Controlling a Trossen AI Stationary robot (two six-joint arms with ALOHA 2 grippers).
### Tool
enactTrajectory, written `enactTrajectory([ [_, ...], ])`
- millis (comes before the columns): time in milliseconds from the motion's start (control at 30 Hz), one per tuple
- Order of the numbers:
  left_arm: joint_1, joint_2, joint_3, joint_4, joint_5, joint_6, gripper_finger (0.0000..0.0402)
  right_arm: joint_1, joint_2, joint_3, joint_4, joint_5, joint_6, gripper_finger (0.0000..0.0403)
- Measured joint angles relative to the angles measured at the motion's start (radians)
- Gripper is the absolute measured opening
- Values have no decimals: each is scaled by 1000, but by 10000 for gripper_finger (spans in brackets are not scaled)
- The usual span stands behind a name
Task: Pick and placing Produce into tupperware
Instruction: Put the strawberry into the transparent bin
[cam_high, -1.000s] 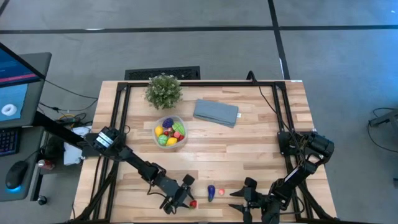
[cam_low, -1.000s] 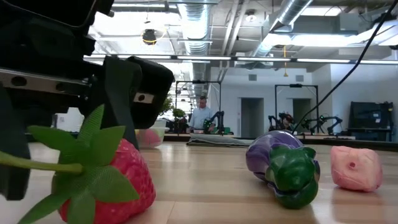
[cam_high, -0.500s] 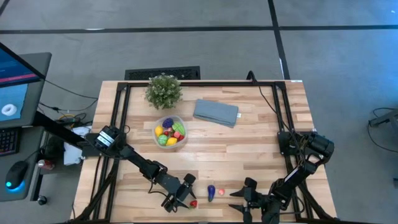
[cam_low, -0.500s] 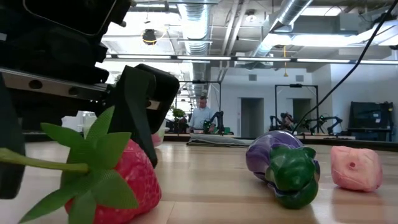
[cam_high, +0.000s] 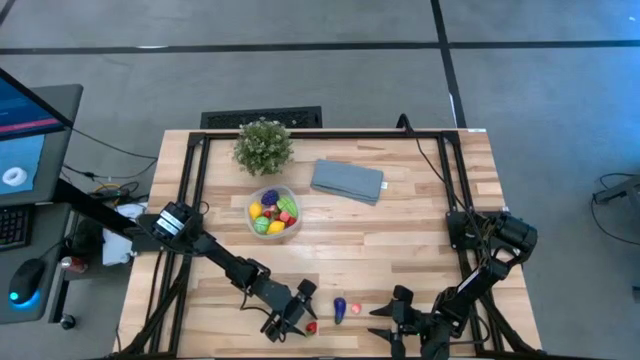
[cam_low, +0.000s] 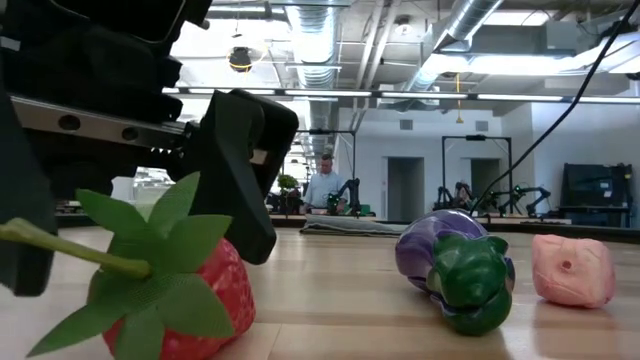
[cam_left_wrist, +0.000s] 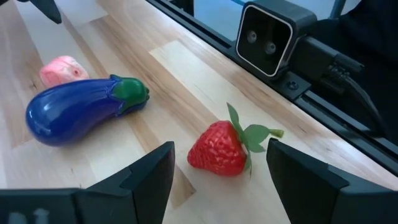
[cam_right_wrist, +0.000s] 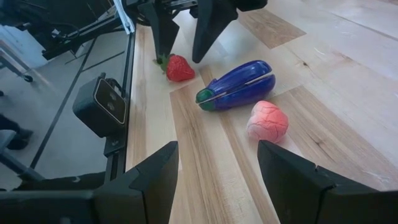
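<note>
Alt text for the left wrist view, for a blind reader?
The left end effector, fingers open, straddles a red strawberry on the wooden table. A blue eggplant and a pink piece lie beyond.

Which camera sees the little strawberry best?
The left wrist view: the strawberry lies whole between the left hand fingers. Low view crops it, right wrist shows it small, high view a red dot.
</note>
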Motion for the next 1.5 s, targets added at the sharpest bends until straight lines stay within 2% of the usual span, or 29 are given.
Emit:
enactTrajectory([
  [700, 19, 0, 0, 3, 34, 25, 245, -1, 0, 0, 0, 0, 0, 244],
  [933, 20, 107, 90, 6, 79, 42, 245, -3, 0, 0, 3, -1, 0, 244],
  [1267, 34, 127, 118, -14, 110, 39, 245, 2, 0, 0, 8, -5, 0, 244],
  [1367, 35, 127, 118, -16, 110, 38, 236, 2, 0, 0, 7, -5, 0, 244],
  [1500, 35, 127, 118, -23, 109, 35, 201, 2, 0, 0, 7, -7, 0, 244],
])
